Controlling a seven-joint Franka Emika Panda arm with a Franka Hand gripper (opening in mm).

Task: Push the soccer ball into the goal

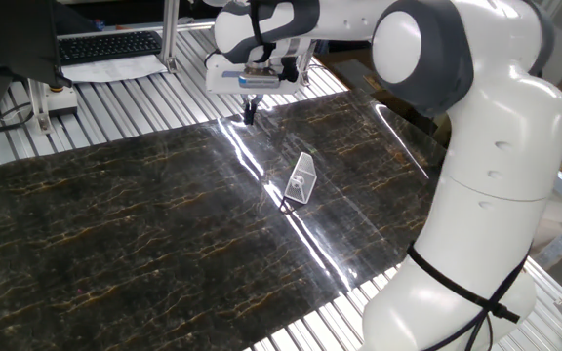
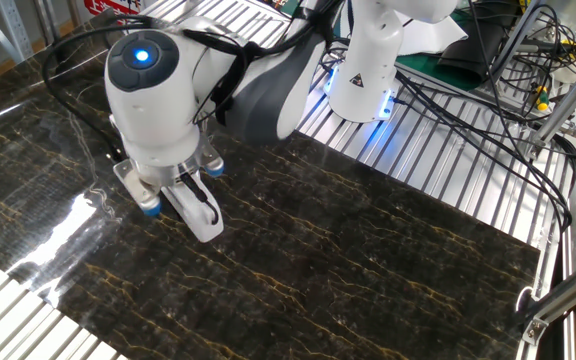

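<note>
Ball: we cannot find it in either view. Goal (image 1: 301,180), white-framed wedge with pale mesh, lies mid-slab on dark gold-veined marble-look slab (image 1: 115,224), glare streak running past it. Gripper (image 1: 250,113) hangs raised near slab's far edge, well apart from goal; dark fingertips look pressed together, holding nothing we can see. Other fixed view: glossy white arm (image 2: 158,110) with glowing blue light blocks goal. Ribbed metal table (image 1: 115,122) surrounds slab; keyboard (image 1: 110,45) behind.

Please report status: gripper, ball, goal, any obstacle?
Gripper raised over dark mat, fingers look closed, empty. Goal apart, nearer robot base. Ball not visible. No obstacle seen.
</note>
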